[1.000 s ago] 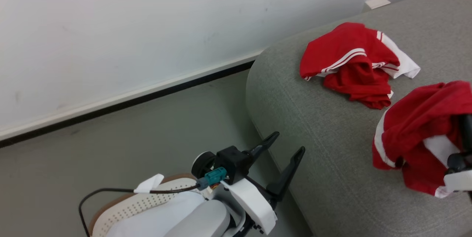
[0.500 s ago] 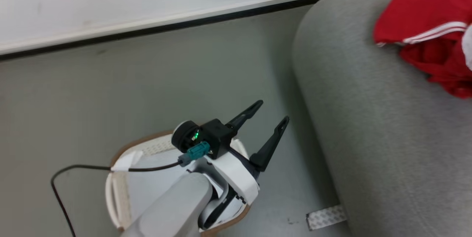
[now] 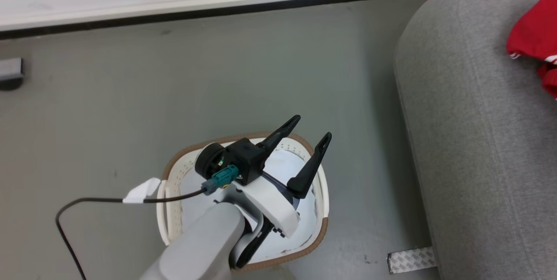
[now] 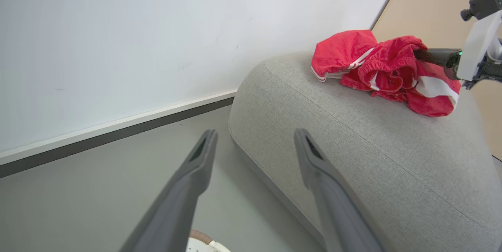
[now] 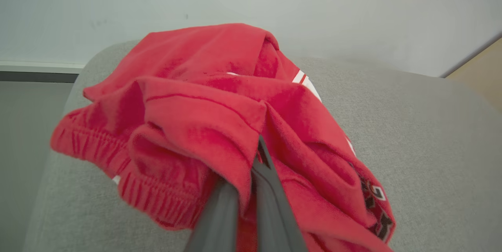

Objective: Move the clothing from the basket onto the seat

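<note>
You had the large light grey fabric seat (image 3: pixel 478 162) already carrying one crumpled red garment with white stripes (image 4: pixel 341 50). A second red-and-white garment (image 5: pixel 196 115) lay just beside it, not yet released, because your right gripper (image 5: pixel 255 154) had its fingers pinched together on a fold. The cream-white perforated plastic basket (image 3: pixel 176 180) stood on the floor beside the seat, with your left gripper (image 3: pixel 311 127) above it, fingers spread wide and empty. The arm hid much of the basket's pale inside, so you could not tell whether more clothing waited there.
</note>
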You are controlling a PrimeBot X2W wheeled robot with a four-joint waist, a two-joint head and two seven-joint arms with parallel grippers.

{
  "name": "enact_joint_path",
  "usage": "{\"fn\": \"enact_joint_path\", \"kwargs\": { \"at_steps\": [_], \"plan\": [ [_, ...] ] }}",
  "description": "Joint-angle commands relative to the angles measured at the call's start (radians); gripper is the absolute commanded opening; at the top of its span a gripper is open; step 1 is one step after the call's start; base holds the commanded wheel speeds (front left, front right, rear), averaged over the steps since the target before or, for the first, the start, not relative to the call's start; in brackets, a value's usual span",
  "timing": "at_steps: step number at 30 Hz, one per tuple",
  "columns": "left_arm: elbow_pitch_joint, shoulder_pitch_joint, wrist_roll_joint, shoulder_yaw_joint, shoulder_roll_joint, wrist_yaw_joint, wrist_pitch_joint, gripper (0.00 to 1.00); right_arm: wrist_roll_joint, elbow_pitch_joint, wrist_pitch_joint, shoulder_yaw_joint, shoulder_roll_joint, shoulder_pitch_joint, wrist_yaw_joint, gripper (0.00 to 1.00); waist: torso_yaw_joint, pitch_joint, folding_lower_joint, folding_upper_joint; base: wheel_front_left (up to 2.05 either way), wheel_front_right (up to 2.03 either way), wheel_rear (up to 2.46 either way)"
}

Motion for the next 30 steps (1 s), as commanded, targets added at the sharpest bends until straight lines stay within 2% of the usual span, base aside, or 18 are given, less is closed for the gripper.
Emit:
{"fn": "enact_joint_path", "kwargs": {
  "at_steps": [1,3,4,5,11,20,26,30],
  "plan": [
    [0.004,0.011,-0.018,0.002,0.003,0.001,-0.005,1.00,0.015,0.010,-0.009,0.012,-0.002,-0.003,-0.003,0.34,-0.010,-0.017,-0.0001,0.0000,0.00,0.00,0.00],
    [0.011,0.023,-0.021,0.006,0.002,0.000,-0.007,1.00,0.032,0.023,-0.011,0.047,-0.004,0.005,-0.003,0.52,-0.020,-0.043,-0.0001,0.0000,0.00,0.00,0.00],
    [0.016,0.029,-0.022,0.006,0.000,-0.001,-0.007,1.00,0.044,0.029,-0.012,0.066,-0.008,0.011,-0.003,0.79,-0.025,-0.059,-0.0001,0.0000,0.00,0.00,0.00],
    [0.021,0.036,-0.025,0.009,-0.002,-0.001,-0.006,1.00,0.055,0.035,-0.012,0.085,-0.009,0.017,-0.003,1.00,-0.031,-0.077,-0.0001,0.0000,0.00,0.00,0.00],
    [0.050,0.088,-0.042,0.029,-0.011,0.004,-0.007,1.00,0.111,0.023,-0.033,0.202,-0.041,0.059,-0.003,1.00,-0.055,-0.200,-0.0001,0.0000,0.00,0.00,0.00],
    [0.038,0.179,-0.059,0.131,0.004,0.034,-0.007,1.00,0.221,-0.149,-0.107,0.362,-0.111,0.118,-0.002,1.00,-0.036,-0.361,-0.0001,0.0000,0.00,0.00,0.00],
    [-0.004,0.230,-0.033,0.223,0.027,0.066,-0.007,1.00,0.247,-0.271,-0.149,0.384,-0.113,0.150,-0.003,1.00,0.016,-0.421,-0.0001,0.0000,0.00,0.00,0.00],
    [-0.030,0.260,-0.014,0.282,0.042,0.080,-0.007,1.00,0.221,-0.346,-0.182,0.334,-0.092,0.199,-0.002,1.00,0.047,-0.436,-0.0001,0.0000,0.00,0.00,0.00]
  ]
}}
